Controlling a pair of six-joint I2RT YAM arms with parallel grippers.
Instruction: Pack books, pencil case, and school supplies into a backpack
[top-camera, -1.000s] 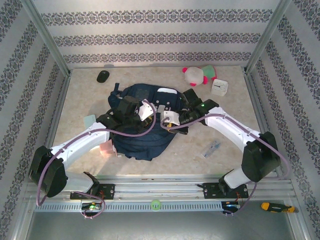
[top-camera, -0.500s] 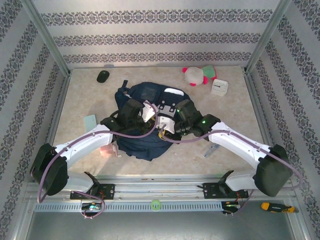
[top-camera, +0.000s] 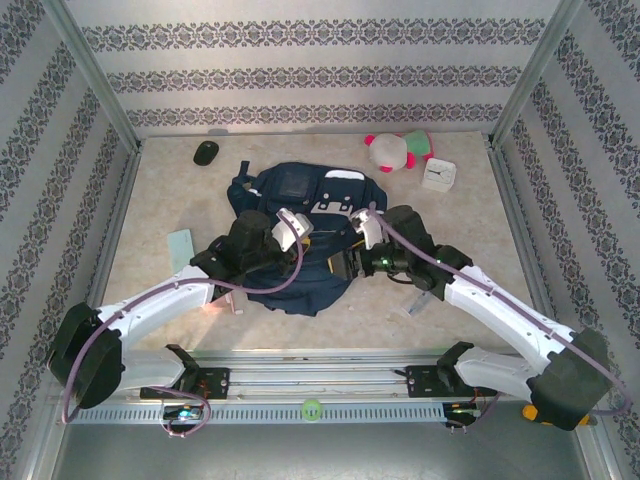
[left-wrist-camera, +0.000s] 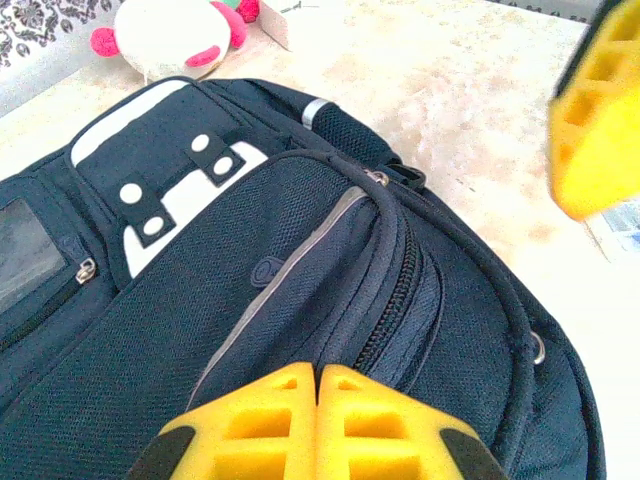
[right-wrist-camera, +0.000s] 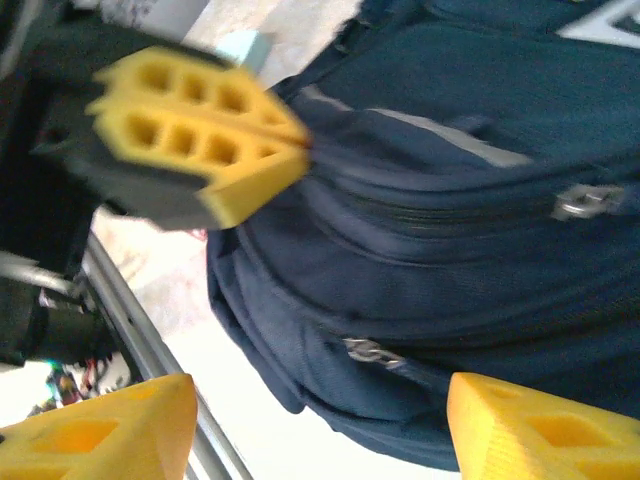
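The navy backpack (top-camera: 290, 215) lies in the middle of the table with its front pockets up. My left gripper (left-wrist-camera: 320, 372) is shut, pinching a fold of the backpack's fabric beside a pocket zipper (left-wrist-camera: 400, 300). Its yellow fingers (right-wrist-camera: 200, 130) also show in the right wrist view. My right gripper (right-wrist-camera: 322, 400) is open wide over the backpack's near edge, with a zipper pull (right-wrist-camera: 365, 352) between its fingers and nothing held. A teal square (top-camera: 180, 243), a pink piece (top-camera: 215, 300) and a clear packet (top-camera: 422, 300) lie on the table. The books and pencil case are out of view.
A plush toy (top-camera: 397, 150) and a white clock (top-camera: 438, 175) sit at the back right. A black mouse (top-camera: 205, 152) is at the back left. The metal rail (top-camera: 320, 375) runs along the near edge, and patterned walls close in three sides.
My right gripper has gone from shut to wide open and risen over the backpack's near edge. The backpack has shifted and spread flatter. The left gripper stays shut.
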